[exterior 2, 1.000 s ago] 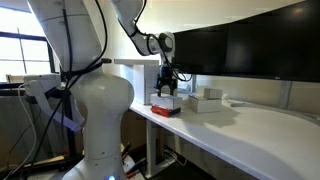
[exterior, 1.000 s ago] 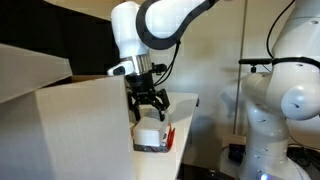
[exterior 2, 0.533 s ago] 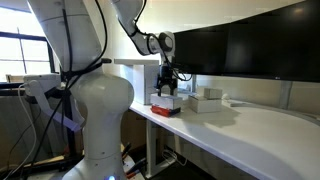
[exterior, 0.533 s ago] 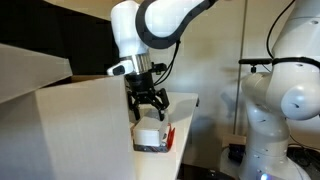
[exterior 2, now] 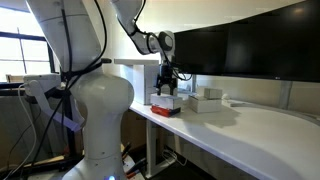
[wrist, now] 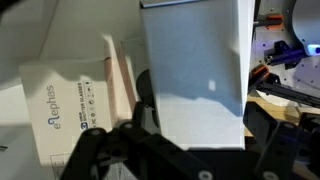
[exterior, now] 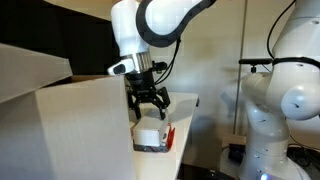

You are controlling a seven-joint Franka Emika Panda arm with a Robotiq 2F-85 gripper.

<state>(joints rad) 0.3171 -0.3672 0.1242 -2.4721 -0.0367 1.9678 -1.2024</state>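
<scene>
My gripper [exterior: 148, 108] hangs straight down over the white box [exterior: 150, 134], fingers [exterior: 134, 110] spread apart and closed on nothing; the tips sit just above the box's top, and I cannot tell whether they touch it. The box lies flat on a red-edged base [exterior: 168, 140] at one end of the white table [exterior 2: 255, 128]. In an exterior view my gripper [exterior 2: 168, 88] shows at 12 o'clock of the same box [exterior 2: 167, 101], with two more pale boxes [exterior 2: 207, 98] lying near it on the table at its 3 o'clock, apart from it. Dark monitors [exterior 2: 240, 50] line the wall behind the table. In the wrist view the white box [wrist: 195, 75] fills the middle of the picture, one face in shadow, and a beige printed carton [wrist: 65, 105] lies just beside it at 9 o'clock, tilted a little; whether the two touch I cannot tell. My dark fingers [wrist: 100, 158] reach in from 6 o'clock, one on either side of the box's lower edge
</scene>
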